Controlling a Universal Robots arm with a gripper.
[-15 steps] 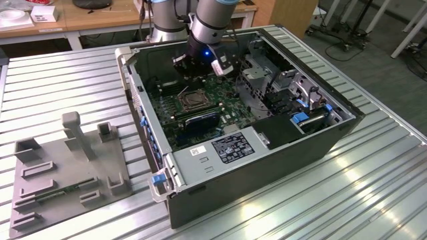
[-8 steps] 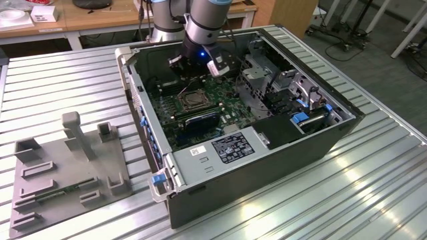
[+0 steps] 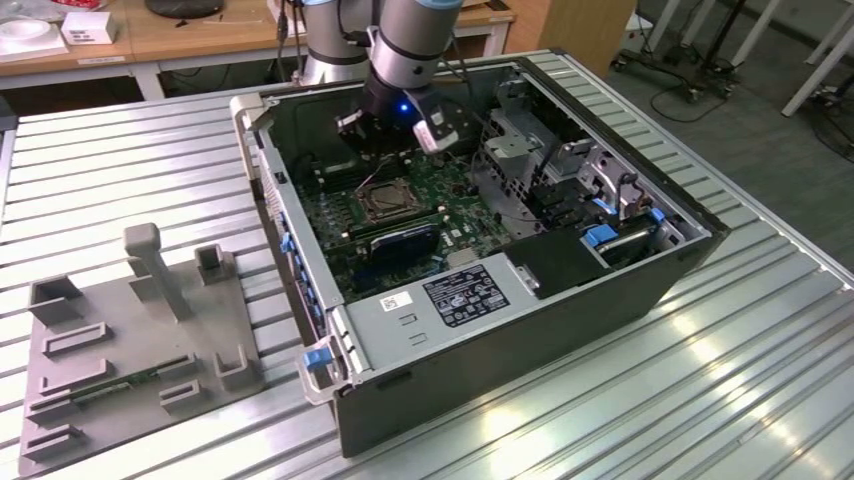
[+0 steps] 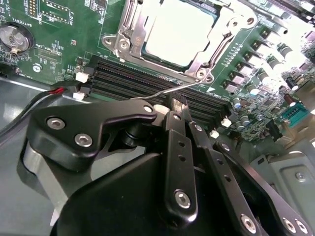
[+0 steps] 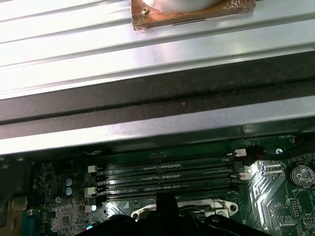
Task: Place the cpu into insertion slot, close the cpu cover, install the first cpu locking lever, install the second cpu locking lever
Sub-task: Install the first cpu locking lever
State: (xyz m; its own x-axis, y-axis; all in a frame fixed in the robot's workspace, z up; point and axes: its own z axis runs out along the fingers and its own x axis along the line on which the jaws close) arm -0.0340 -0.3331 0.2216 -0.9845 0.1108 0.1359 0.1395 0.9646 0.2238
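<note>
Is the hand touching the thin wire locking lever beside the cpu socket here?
Cannot tell. In the second wrist view the hand overlaps the end of the locking lever, which runs toward the cpu cover, but no contact or gap shows plainly.

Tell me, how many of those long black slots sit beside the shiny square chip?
4 memory slots, lying side by side in one bank between the cpu and the gripper in the second wrist view. The gripper may hide more.

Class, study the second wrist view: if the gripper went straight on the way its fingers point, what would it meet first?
Probably the thin wire locking lever just past the gripper, above the black memory slots; the cpu cover lies beyond. Depth is uncertain.
</note>
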